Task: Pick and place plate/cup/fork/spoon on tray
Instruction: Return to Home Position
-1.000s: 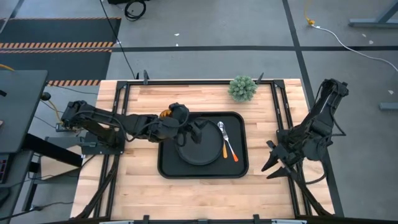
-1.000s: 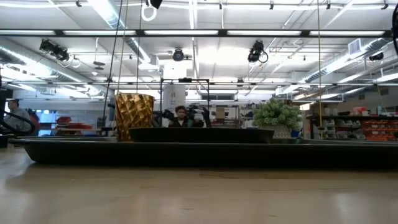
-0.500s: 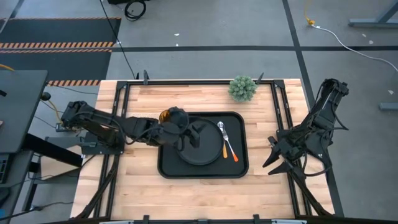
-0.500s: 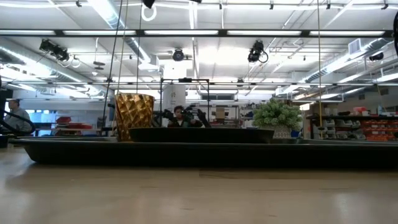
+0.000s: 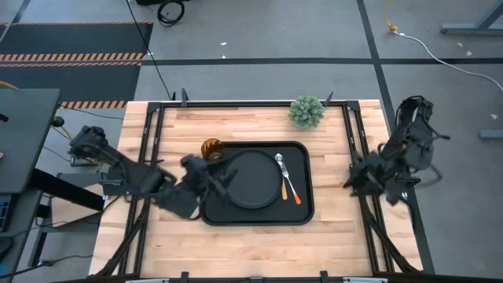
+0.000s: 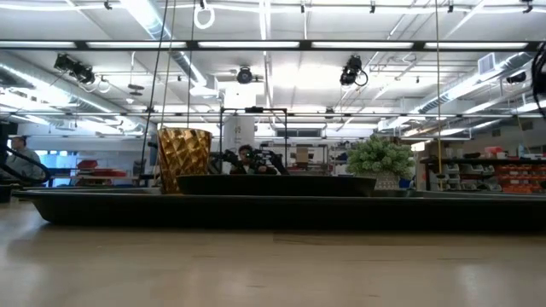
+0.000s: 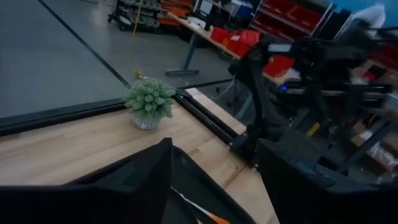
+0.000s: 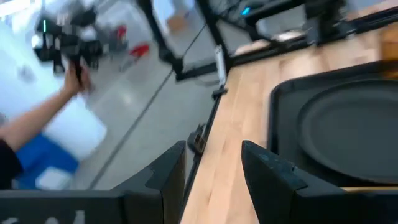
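Cup (image 5: 211,148) upright on tray (image 5: 305,214), in its far left corner. Nearer left gripper (image 5: 222,179), fingers apart, empty. Right gripper (image 5: 355,179) well off, fingers parted.

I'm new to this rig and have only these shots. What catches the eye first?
The black tray at the table's middle, holding the plate with fork and spoon beside it. The amber cup stands at the tray's far left corner, and the left gripper hangs open over the tray's left edge.
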Robot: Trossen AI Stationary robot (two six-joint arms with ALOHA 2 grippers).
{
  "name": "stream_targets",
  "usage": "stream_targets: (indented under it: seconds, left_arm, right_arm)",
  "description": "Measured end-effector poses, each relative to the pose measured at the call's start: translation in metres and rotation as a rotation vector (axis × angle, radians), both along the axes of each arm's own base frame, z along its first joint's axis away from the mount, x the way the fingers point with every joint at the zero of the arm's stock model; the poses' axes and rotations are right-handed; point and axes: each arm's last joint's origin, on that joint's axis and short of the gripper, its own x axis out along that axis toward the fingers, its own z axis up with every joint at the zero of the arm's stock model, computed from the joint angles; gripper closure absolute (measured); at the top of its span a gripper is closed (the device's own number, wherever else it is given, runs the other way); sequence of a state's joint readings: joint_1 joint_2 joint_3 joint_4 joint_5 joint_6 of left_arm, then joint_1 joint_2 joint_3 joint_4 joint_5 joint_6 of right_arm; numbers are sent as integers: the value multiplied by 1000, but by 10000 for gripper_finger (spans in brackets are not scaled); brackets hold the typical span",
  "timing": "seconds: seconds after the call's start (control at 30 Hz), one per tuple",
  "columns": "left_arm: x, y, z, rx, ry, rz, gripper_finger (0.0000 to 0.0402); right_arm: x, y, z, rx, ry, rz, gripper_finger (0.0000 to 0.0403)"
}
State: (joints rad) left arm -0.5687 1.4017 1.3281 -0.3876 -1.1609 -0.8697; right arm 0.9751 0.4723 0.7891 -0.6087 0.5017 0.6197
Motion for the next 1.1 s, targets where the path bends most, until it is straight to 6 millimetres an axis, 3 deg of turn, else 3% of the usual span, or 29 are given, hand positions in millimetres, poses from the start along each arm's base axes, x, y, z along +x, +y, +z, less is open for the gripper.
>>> stream_targets:
  seconds: [0.13,0.3,0.57,0.8,0.97,1.1]
  left_arm:
    - [-21,-23,-4,2,-24,2,168]
    - [-51,-50,-17,27,-73,9,168]
    - [-96,-74,-74,27,-197,-61,168]
    - [-106,-65,-112,35,-191,-74,168]
    - [-115,-48,-114,50,-181,-73,168]
    - [-131,-22,-116,-83,-216,-61,168]
  right_arm:
    - [-11,-16,-1,87,-53,-80,241]
    - [-7,-8,-17,118,-130,-95,241]
    - [5,8,-65,85,-137,-170,241]
    - [9,18,-88,208,-184,-133,241]
    - [12,23,-105,313,-166,-89,241]
    - [20,21,-118,312,-124,-186,242]
